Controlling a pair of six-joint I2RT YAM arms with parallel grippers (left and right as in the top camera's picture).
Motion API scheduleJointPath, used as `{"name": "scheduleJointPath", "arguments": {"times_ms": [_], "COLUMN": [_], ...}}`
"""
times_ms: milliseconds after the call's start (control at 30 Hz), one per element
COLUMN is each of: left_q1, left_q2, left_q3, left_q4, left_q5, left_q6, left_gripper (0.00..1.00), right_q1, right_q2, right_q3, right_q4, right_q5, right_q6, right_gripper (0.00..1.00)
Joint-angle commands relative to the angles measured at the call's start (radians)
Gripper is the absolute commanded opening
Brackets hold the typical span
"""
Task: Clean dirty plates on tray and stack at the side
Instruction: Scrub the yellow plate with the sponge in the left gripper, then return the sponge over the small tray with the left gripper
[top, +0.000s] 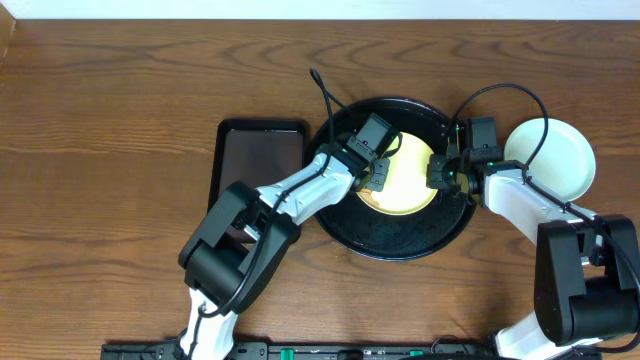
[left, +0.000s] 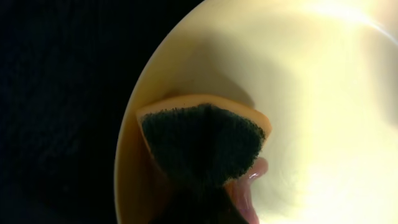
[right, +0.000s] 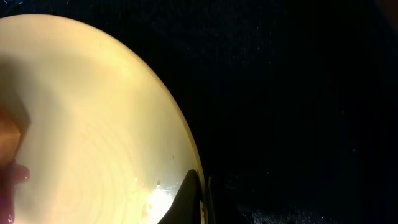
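One pale yellow round plate (top: 412, 192) lies on the glossy black round tray (top: 400, 238); your left gripper (top: 380, 180) clamps a dark-faced orange sponge (left: 202, 140) on it, right gripper (top: 440, 172) pinches its rim. Scrubbing; next wipe the reddish smear (left: 247, 183).

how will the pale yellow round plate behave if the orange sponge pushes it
The pale yellow round plate looks rigid, unlikely to flex. Its glossy face and the glossy black tray beneath suggest it may slide under the orange sponge. The right gripper at its rim probably steadies it.
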Motion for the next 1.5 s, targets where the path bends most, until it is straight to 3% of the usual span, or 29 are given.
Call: {"name": "scheduleJointPath", "arguments": {"times_ms": [0,267,433,600,700,800,967,1100,1467], "left_q1": [0.001,-0.03,0.009,0.108,0.188,0.27,0.375,0.415,0.43], "left_q2": [0.075,0.102,0.05,-0.086,-0.196,-0.293,-0.37,-0.348,-0.194], "left_q3": [-0.003,-0.002,0.033,0.089,0.089,0.089,0.089,0.053,-0.1], "left_q4": [-0.019,0.014,0.177,0.204,0.161,0.021,-0.307,-0.457,-0.267], "left_q5": [0.119,0.301,0.56,0.578,0.541,0.461,0.112,-0.156,-0.173], "left_q6": [-0.05,-0.169,-0.272,-0.312,-0.307,-0.251,-0.073,-0.041,0.022], "left_gripper": [0.07,0.07,0.07,0.07,0.07,0.07,0.08,0.08,0.08], "right_q1": [0.008,0.008,0.008,0.008,0.008,0.008,0.008,0.008,0.008], "right_q2": [0.011,0.011,0.011,0.011,0.011,0.011,0.011,0.011,0.011], "right_q3": [-0.012,-0.012,-0.012,-0.012,-0.012,-0.012,-0.012,-0.012,-0.012], "right_q4": [-0.01,-0.01,-0.009,-0.016,-0.017,-0.016,-0.013,-0.013,-0.014], "right_q5": [0.0,0.0,0.0,0.0,0.0,0.0,0.0,0.0,0.0], "right_q6": [0.0,0.0,0.0,0.0,0.0,0.0,0.0,0.0,-0.001], "right_gripper": [0.01,0.01,0.01,0.01,0.01,0.02,0.04,0.06,0.11]}}
